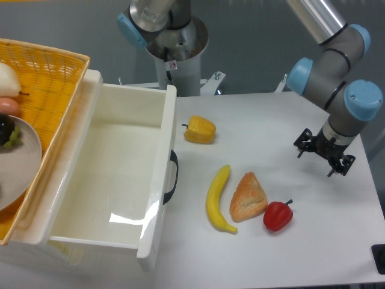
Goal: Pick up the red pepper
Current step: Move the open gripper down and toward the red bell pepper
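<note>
The red pepper [278, 215] is small, glossy and lobed with a short dark stem, and it lies on the white table near the front right, just right of a bread piece. My gripper [320, 155] hangs over the table's right side, up and to the right of the pepper and well apart from it. Its dark fingers are spread open with nothing between them.
A bread piece [247, 197] and a banana [218, 198] lie left of the red pepper. A yellow-orange pepper [200, 129] sits farther back. An open white drawer [157, 180] fills the left, beside a wicker basket [57, 90] with a plate.
</note>
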You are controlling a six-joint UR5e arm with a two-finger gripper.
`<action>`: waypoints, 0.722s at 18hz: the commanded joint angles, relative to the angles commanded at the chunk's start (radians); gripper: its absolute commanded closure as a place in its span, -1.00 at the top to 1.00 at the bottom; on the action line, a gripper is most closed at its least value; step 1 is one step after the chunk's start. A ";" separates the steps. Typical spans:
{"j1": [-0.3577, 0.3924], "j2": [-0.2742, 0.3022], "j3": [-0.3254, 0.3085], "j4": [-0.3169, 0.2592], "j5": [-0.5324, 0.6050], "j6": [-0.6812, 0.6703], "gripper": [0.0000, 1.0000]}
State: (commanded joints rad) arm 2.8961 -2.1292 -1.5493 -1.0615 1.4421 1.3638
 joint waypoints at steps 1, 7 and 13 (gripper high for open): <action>0.009 0.002 0.000 -0.003 -0.029 -0.011 1.00; -0.001 -0.002 -0.005 -0.002 -0.109 -0.216 1.00; -0.099 -0.017 0.069 -0.002 -0.016 -0.106 1.00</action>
State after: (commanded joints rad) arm 2.7967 -2.1460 -1.4804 -1.0630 1.4261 1.2577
